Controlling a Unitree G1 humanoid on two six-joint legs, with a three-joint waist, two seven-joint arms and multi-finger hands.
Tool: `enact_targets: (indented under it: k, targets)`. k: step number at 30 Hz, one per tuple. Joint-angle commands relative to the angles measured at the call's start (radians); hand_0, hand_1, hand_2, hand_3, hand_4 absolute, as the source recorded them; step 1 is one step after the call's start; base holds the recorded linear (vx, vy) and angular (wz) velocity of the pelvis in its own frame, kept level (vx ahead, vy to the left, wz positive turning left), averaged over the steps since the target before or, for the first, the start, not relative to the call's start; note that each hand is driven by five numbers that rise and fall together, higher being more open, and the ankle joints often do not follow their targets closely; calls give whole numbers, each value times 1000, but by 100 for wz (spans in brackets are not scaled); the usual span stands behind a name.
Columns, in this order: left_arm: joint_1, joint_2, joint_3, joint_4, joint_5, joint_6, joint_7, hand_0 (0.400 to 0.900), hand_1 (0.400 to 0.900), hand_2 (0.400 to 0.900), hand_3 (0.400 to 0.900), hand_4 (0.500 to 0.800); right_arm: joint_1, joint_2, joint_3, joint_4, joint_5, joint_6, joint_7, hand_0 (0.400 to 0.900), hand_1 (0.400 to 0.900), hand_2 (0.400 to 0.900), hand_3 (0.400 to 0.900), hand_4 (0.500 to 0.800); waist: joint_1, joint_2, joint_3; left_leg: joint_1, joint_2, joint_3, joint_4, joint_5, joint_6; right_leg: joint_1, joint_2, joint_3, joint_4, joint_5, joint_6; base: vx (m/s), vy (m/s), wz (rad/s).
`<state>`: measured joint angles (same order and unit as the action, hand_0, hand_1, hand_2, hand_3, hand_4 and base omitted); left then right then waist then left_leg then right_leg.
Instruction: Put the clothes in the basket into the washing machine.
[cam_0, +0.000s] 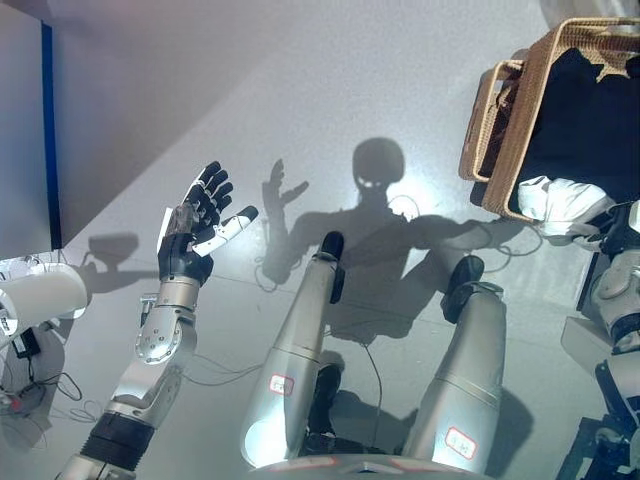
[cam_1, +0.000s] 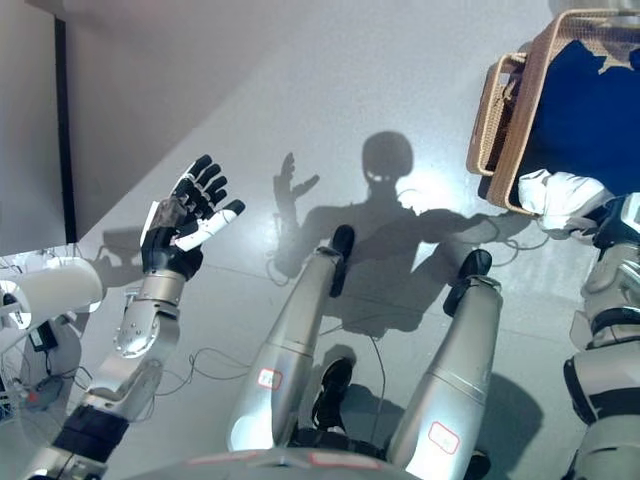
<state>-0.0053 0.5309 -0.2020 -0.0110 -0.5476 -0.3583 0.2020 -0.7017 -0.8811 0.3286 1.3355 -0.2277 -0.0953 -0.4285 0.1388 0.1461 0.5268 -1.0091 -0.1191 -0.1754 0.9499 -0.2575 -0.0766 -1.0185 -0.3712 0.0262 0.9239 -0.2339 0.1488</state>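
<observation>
A wicker basket (cam_0: 528, 112) stands on the floor at the upper right, its handle (cam_0: 482, 120) hanging on the left side. It holds dark clothes (cam_0: 590, 120) and a white garment (cam_0: 560, 200) that spills over the near rim. My right hand (cam_1: 617, 216) comes in at the right edge and sits at the white garment (cam_1: 560, 190); its fingers are closed on it. My left hand (cam_0: 200, 228) is raised at the left, open and empty, fingers spread, far from the basket. No washing machine shows clearly.
A grey panel with a blue edge (cam_0: 46, 130) stands along the left side. A white cylindrical object (cam_0: 40, 300) with thin wires lies at the lower left. Grey floor (cam_0: 300, 90) stretches between my left hand and the basket.
</observation>
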Motion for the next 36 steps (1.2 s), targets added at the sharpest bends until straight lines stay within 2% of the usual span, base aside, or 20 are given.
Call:
enact_targets:
  k: [1, 4, 5, 9, 11, 12, 14, 17, 21, 25, 27, 28, 29, 32, 36]
  targets:
    - [0, 15, 53, -28, 8, -112, 6, 900, 900, 900, 900, 800, -25, -47, -8, 51, 38, -3, -35, 400, 400, 400, 400, 500, -15, 1, -19, 206, 105, -90, -151, -50, -13, 171, 14, -37, -129, 77, -16, 30, -35, -7]
    - [-31, 3, 48, 35, 2, -107, 1, 900, 900, 900, 900, 800, -40, -49, -29, 42, 83, -10, -34, 400, 400, 400, 400, 500, -26, -18, -25, 296, 127, -95, -247, -9, -19, 275, 19, -69, -238, 121, -8, 24, -26, -10]
    - [-35, -2, 46, 61, -6, -104, -6, 900, 900, 900, 900, 800, -43, -53, -36, 39, 93, -10, -32, 400, 400, 400, 400, 500, -31, -28, -29, 322, 129, -92, -302, 42, -25, 308, 15, -85, -298, 166, -12, -44, -18, -6]
    - [-51, -8, 61, 151, -27, -101, -20, 900, 900, 900, 900, 800, -76, -68, -45, 30, 138, -23, -22, 400, 400, 400, 400, 500, -41, -47, -49, 439, 154, -82, -457, 102, -39, 422, 25, -110, -450, 230, 4, 36, -31, -14]
    - [-53, -12, 70, 193, -30, -96, -26, 900, 900, 900, 900, 800, -83, -63, -87, 17, 218, -45, -17, 400, 400, 400, 400, 500, -46, -58, -66, 501, 175, -74, -539, 133, -44, 472, 35, -119, -523, 260, 11, 66, -44, -20]
    - [-51, -20, 76, 232, -35, -95, -29, 900, 900, 900, 900, 800, -79, -56, -107, 7, 254, -53, -15, 400, 400, 400, 400, 500, -50, -62, -73, 526, 181, -70, -572, 144, -46, 490, 40, -122, -546, 268, 13, 51, -44, -17]
    - [-55, -30, 95, 264, -39, -93, -25, 900, 900, 900, 900, 800, -53, -12, -202, -42, 421, -102, -7, 400, 400, 400, 400, 500, -64, -74, -91, 577, 196, -60, -641, 170, -49, 523, 48, -122, -598, 292, 19, 61, -19, -24]
    - [-50, -43, 121, 290, -42, -91, -28, 900, 900, 900, 900, 800, -5, 61, -284, -58, 569, -142, 17, 400, 400, 400, 400, 500, -71, -74, -111, 633, 214, -50, -712, 190, -54, 552, 55, -123, -634, 300, 23, 53, -26, -17]
    - [-51, -49, 150, 311, -44, -94, -18, 900, 900, 900, 900, 800, 56, 190, -456, -103, 883, -233, 45, 400, 400, 400, 400, 500, -88, -52, -134, 675, 235, -38, -777, 213, -60, 573, 59, -122, -661, 299, 29, 32, -28, -6]
    - [-56, -44, 163, 316, -41, -89, -11, 900, 900, 900, 900, 800, 36, 259, -581, -93, 1190, -300, 99, 400, 400, 400, 400, 500, -88, -16, -145, 684, 246, -20, -797, 214, -61, 547, 64, -104, -653, 292, 32, 0, -34, -15]
    - [-47, -40, 164, 272, -37, -83, -6, 900, 900, 900, 900, 800, 17, 269, -633, -84, 1308, -316, 115, 400, 400, 400, 400, 500, -85, 4, -149, 681, 245, -15, -800, 216, -62, 529, 66, -94, -643, 287, 31, -4, -42, -8]
    - [-43, -40, 158, 263, -37, -78, -6, 900, 900, 900, 900, 800, -13, 260, -674, -61, 1378, -322, 109, 400, 400, 400, 400, 500, -84, 25, -154, 680, 249, -15, -812, 225, -65, 517, 64, -88, -640, 283, 34, 3, -41, -3]
    - [-45, -40, 157, 262, -37, -77, -6, 900, 900, 900, 900, 800, -15, 255, -674, -55, 1385, -322, 116, 400, 400, 400, 400, 500, -81, 26, -155, 679, 250, -14, -817, 227, -66, 512, 65, -87, -637, 281, 33, 4, -32, 0]
    - [-46, -37, 142, 246, -35, -70, -11, 900, 900, 900, 900, 800, -54, 216, -730, -27, 1471, -327, 106, 400, 400, 400, 400, 500, -77, 73, -161, 678, 256, -12, -841, 244, -72, 462, 60, -75, -602, 262, 33, -7, -12, 5]
    - [-49, -33, 136, 228, -31, -72, -9, 900, 900, 900, 900, 800, -91, 149, -748, -12, 1502, -337, 98, 400, 400, 400, 400, 500, -67, 103, -167, 666, 264, -18, -863, 265, -84, 403, 55, -64, -530, 227, 29, 9, -73, 15]
